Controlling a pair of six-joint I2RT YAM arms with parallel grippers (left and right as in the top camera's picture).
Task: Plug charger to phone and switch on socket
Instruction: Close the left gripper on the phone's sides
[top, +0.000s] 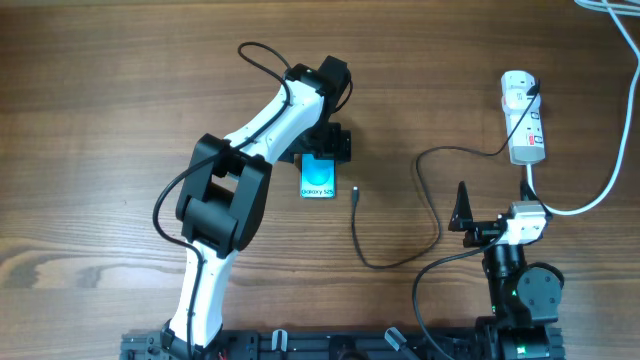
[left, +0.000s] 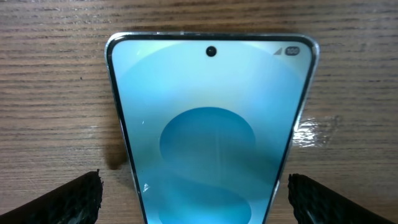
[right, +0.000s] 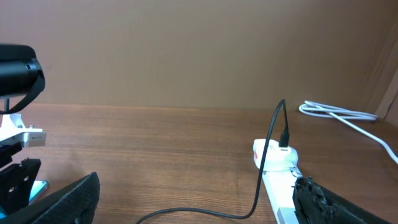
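Note:
The phone lies flat on the table, its cyan screen lit. It fills the left wrist view. My left gripper hovers over the phone's far end, open, one finger on each side of it, not touching. The charger cable runs from the socket in a loop to its connector tip, which lies just right of the phone. My right gripper is open and empty, left of the socket's near end. In the right wrist view, the cable and socket lie between its fingers.
The socket's white cord loops along the right edge of the table and shows again at the far right. The left arm stretches diagonally over the table's middle left. The table is brown wood.

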